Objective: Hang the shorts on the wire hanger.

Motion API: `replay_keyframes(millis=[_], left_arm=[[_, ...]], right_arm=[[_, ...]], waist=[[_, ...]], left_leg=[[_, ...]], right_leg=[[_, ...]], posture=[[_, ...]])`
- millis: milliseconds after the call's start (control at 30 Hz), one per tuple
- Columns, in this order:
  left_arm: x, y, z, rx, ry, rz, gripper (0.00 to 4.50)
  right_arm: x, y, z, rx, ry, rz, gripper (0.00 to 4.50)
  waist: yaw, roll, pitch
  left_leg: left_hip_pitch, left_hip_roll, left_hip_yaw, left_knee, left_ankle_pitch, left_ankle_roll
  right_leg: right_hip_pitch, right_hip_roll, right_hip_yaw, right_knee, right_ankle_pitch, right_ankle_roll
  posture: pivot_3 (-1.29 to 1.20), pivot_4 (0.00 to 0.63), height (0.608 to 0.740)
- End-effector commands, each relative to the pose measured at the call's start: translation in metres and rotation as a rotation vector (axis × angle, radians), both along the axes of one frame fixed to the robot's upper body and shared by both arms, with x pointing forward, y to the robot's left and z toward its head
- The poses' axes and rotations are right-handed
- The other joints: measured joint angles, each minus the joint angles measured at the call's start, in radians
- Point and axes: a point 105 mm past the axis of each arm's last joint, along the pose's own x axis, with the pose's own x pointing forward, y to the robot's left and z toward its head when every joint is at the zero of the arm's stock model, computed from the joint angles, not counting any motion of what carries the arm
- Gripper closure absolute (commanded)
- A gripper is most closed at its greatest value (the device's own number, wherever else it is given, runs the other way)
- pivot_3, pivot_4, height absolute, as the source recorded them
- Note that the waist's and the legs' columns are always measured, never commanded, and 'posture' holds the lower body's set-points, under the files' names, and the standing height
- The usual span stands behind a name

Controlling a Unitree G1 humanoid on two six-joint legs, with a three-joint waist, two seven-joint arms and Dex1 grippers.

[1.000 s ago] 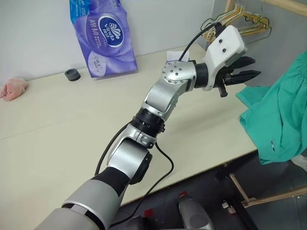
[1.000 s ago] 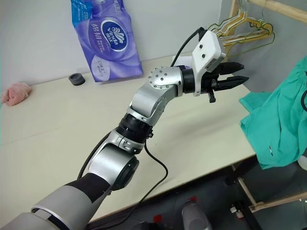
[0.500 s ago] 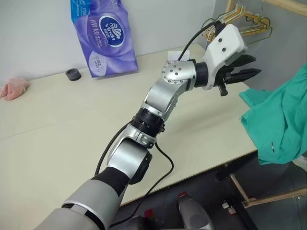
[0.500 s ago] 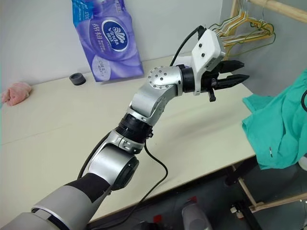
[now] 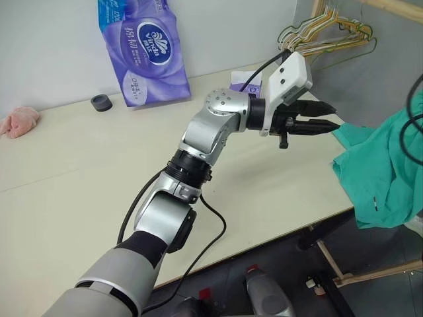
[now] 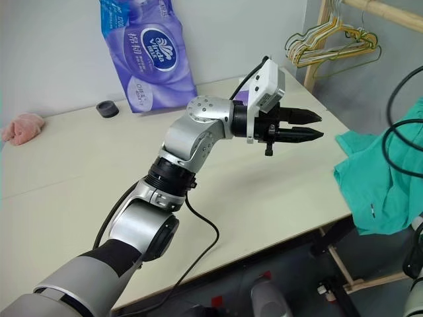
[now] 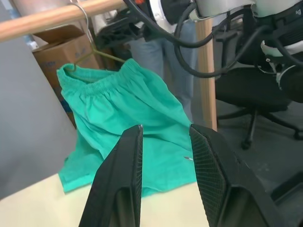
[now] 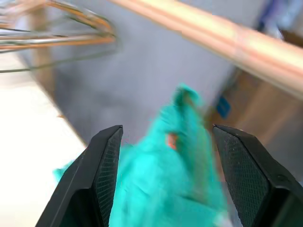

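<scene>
Shorts (image 7: 137, 113) of thin teal fabric, waistband gathered, drape from wire hanger (image 7: 90, 45).

Purple tissue pack (image 5: 142, 49), pink cloth (image 5: 18, 122).

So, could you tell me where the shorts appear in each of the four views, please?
Left eye view: the shorts hang at the right edge, beyond the table corner.
Right eye view: at the right edge.
Left wrist view: centre, behind the left gripper.
Right wrist view: centre, blurred, beyond the right gripper.
Shared landmark: the wooden rail.
</scene>
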Motion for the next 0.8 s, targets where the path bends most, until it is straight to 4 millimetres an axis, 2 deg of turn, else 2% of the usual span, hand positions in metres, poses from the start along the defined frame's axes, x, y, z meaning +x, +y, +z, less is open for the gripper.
replay_keyframes(millis=[33, 133, 200, 267, 367, 433, 500, 633, 800], left_arm=[[0.008, 0.010, 0.003, -0.034, -0.028, 0.079, 2.85], [0.041, 0.033, -0.004, -0.078, 0.002, 0.320, 2.85], [0.066, 0.057, -0.013, -0.115, 0.033, 0.507, 2.85], [0.079, 0.078, -0.022, -0.130, 0.061, 0.636, 2.85], [0.092, 0.121, -0.043, -0.144, 0.053, 0.871, 2.85], [0.093, 0.143, -0.057, -0.146, 0.074, 0.968, 2.85], [0.091, 0.153, -0.065, -0.133, 0.067, 1.011, 2.85], [0.083, 0.226, -0.101, -0.213, 0.124, 1.360, 2.85], [0.064, 0.274, -0.141, -0.174, 0.143, 1.573, 2.85]], right_arm=[[0.006, 0.035, -0.005, -0.090, -0.057, 0.143, 1.29], [0.015, 0.067, -0.029, -0.126, -0.075, 0.283, 1.29], [0.019, 0.088, -0.048, -0.161, -0.096, 0.372, 1.29], [0.021, 0.103, -0.064, -0.161, -0.115, 0.422, 1.29], [0.023, 0.132, -0.092, -0.189, -0.133, 0.535, 1.29], [0.023, 0.146, -0.103, -0.170, -0.155, 0.596, 1.29], [0.024, 0.152, -0.109, -0.149, -0.167, 0.628, 1.29], [0.028, 0.186, -0.146, -0.117, -0.158, 0.725, 1.29], [0.030, 0.206, -0.174, -0.070, -0.144, 0.791, 1.29]], waist=[[0.000, -0.001, -0.001], [0.000, -0.002, -0.003], [-0.001, -0.002, -0.003], [-0.001, -0.002, -0.003], [0.004, -0.003, -0.006], [0.015, -0.007, -0.009], [0.032, -0.012, -0.012], [0.072, -0.022, -0.036], [0.155, -0.029, -0.041]], left_leg=[[0.000, 0.000, -0.001, 0.000, 0.000, 0.000], [0.000, 0.000, -0.002, 0.000, 0.000, 0.000], [0.000, 0.000, -0.003, 0.000, 0.000, 0.000], [0.000, 0.000, -0.003, 0.001, 0.000, 0.000], [0.000, -0.001, -0.004, 0.001, 0.000, 0.000], [0.000, -0.001, -0.005, 0.001, 0.000, -0.001], [0.000, -0.002, -0.006, 0.001, 0.001, -0.001], [0.002, -0.006, -0.010, 0.000, 0.002, -0.003], [0.003, -0.008, -0.011, 0.001, 0.003, -0.005]], right_leg=[[0.000, 0.000, -0.001, 0.000, 0.000, 0.000], [0.000, 0.000, -0.001, 0.001, 0.000, 0.000], [0.000, 0.000, -0.001, 0.003, 0.000, 0.000], [-0.001, 0.000, -0.002, 0.003, 0.000, 0.000], [-0.001, -0.001, -0.003, 0.004, 0.000, 0.000], [-0.001, -0.001, -0.003, 0.005, 0.000, 0.000], [-0.002, -0.002, -0.003, 0.006, 0.000, 0.000], [-0.002, -0.006, -0.004, 0.006, 0.000, 0.000], [-0.001, -0.007, -0.005, 0.007, 0.001, -0.001]], posture=[[-0.32, 0.088, 0.740], [-0.31, 0.079, 0.740], [-0.30, 0.076, 0.740], [-0.27, 0.073, 0.740], [-0.23, 0.065, 0.740], [-0.20, 0.059, 0.740], [-0.18, 0.055, 0.740], [-0.10, 0.049, 0.740], [-0.04, 0.042, 0.740]])
